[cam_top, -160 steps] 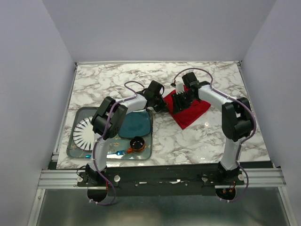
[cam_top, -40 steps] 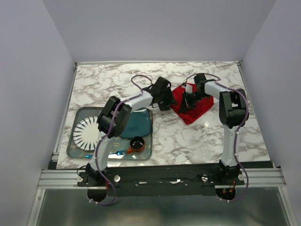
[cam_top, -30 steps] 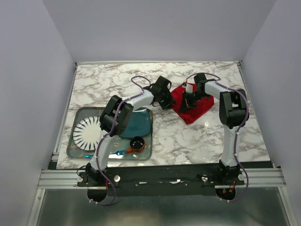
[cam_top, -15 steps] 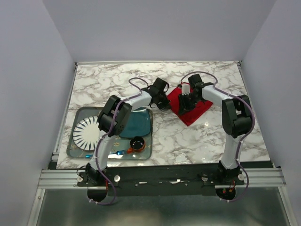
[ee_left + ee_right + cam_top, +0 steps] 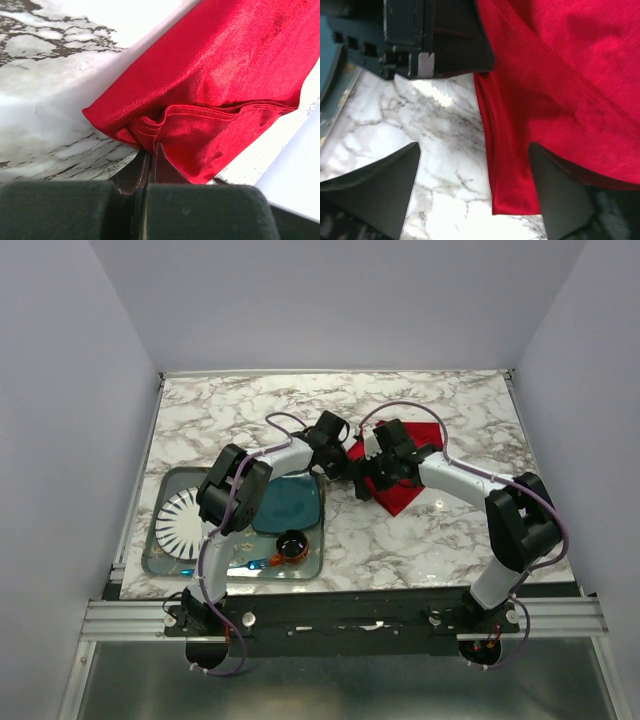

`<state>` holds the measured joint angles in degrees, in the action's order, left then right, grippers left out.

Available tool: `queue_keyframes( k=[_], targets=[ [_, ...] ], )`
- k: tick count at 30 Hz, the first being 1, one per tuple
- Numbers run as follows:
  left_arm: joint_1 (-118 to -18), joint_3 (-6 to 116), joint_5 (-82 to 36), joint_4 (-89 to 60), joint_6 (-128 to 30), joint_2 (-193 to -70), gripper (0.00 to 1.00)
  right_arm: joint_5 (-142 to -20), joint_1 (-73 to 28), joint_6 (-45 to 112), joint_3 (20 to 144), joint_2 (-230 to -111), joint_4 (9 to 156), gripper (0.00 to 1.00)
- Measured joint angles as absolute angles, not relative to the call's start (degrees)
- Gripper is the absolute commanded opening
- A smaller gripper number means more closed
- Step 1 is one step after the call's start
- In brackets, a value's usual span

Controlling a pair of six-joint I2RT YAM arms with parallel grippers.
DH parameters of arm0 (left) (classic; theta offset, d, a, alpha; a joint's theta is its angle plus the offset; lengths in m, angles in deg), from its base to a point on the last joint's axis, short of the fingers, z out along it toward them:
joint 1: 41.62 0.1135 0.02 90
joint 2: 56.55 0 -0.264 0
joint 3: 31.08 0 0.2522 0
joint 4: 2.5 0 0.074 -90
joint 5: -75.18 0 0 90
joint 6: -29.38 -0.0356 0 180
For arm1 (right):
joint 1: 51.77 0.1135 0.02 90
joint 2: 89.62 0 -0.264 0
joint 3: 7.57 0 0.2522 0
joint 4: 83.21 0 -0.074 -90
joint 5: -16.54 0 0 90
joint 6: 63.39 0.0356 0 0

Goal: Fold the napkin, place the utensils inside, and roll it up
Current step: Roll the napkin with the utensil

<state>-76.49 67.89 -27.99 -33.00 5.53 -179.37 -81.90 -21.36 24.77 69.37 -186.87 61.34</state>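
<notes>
The red napkin (image 5: 402, 495) lies folded on the marble table, right of the tray. My left gripper (image 5: 345, 462) is at its left edge, shut on a bunched fold of the cloth (image 5: 210, 115); in the left wrist view the left gripper (image 5: 148, 152) has its jaws pressed together on the red hem. My right gripper (image 5: 372, 480) hovers open over the napkin's left near corner. In the right wrist view the right gripper (image 5: 475, 146) straddles the napkin's (image 5: 560, 90) folded edge with nothing gripped. The left gripper's dark body (image 5: 435, 40) shows just beyond. A blue utensil is in view on the tray.
A grey tray (image 5: 147, 558) at the left holds a white striped plate (image 5: 185, 520), a teal plate (image 5: 290, 505), a brown cup (image 5: 292, 543) and a blue plastic utensil (image 5: 255, 563). The teal plate's rim (image 5: 327, 65) lies close to my left gripper.
My left gripper closed on the napkin's left edge and pulled slightly left. My right gripper let go, opened wide, and moved from the napkin's far side to its near left corner.
</notes>
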Motion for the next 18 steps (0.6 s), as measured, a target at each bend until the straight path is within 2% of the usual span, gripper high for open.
queue_keyframes(
  k=[6, 18],
  targets=[
    [-75.46, 67.21, -30.20, -32.65, 5.51, -179.22, 0.00, -74.82, -19.04, 23.45, 69.44, -188.56, 63.29, 0.99],
    [-74.35, 66.53, -33.76, -32.60, 6.03, -179.22, 0.00, -65.07, -15.59, 20.53, 71.21, -193.82, 63.07, 0.75]
  ],
)
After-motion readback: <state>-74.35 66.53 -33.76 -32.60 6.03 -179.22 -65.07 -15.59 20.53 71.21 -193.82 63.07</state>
